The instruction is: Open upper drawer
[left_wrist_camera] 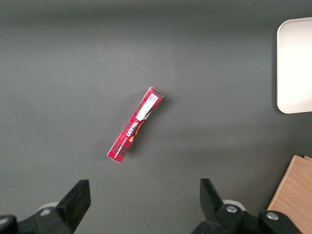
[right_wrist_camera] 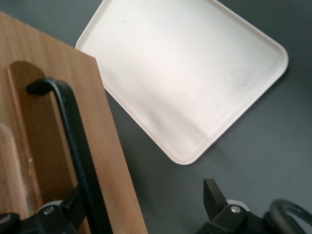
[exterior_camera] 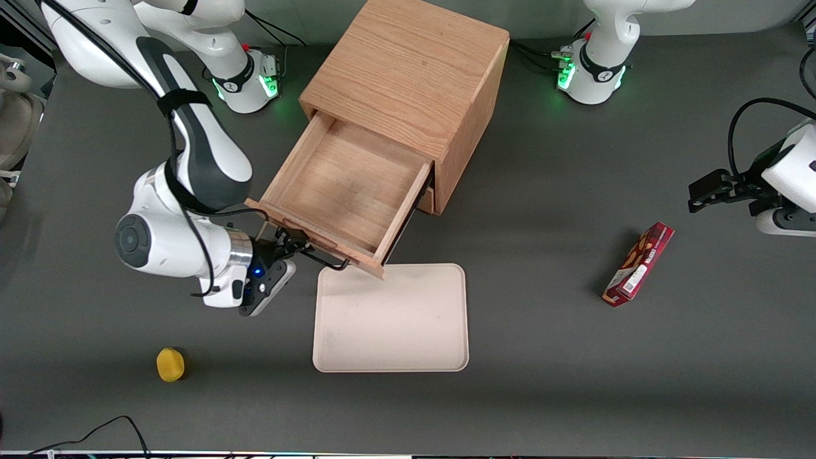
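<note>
The oak cube cabinet (exterior_camera: 408, 70) stands at the back middle of the table. Its upper drawer (exterior_camera: 344, 185) is pulled far out, and its bare wooden tray shows nothing in it. The thin black bar handle (exterior_camera: 326, 260) runs along the drawer front. My right gripper (exterior_camera: 290, 245) is in front of the drawer, at the working arm's end of the handle. In the right wrist view the gripper (right_wrist_camera: 144, 204) is open, with its fingers wide apart. The handle (right_wrist_camera: 73, 141) lies against one finger and nothing is clamped. Only a sliver of the bottom drawer (exterior_camera: 426, 199) shows under the upper one.
A cream tray (exterior_camera: 390, 319) lies on the table just in front of the open drawer, nearer the front camera; it also shows in the right wrist view (right_wrist_camera: 190, 78). A yellow fruit (exterior_camera: 170, 364) lies nearer the camera. A red box (exterior_camera: 639, 263) lies toward the parked arm's end.
</note>
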`<action>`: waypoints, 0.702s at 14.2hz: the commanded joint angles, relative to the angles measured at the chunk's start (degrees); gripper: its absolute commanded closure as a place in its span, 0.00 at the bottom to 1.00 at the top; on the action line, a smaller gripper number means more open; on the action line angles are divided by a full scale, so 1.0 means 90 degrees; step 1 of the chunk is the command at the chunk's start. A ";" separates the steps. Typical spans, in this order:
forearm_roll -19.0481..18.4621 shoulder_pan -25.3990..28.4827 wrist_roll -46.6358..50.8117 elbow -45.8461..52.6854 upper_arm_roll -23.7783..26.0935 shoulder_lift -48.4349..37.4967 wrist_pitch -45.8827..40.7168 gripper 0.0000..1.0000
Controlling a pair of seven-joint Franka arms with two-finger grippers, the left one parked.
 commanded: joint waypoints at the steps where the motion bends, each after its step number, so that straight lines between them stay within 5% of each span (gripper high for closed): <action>1: -0.0082 0.0035 -0.0207 0.0486 -0.0095 0.0283 -0.0221 0.00; 10: -0.0267 0.0026 0.0729 0.1786 -0.0144 -0.0700 -0.2524 0.00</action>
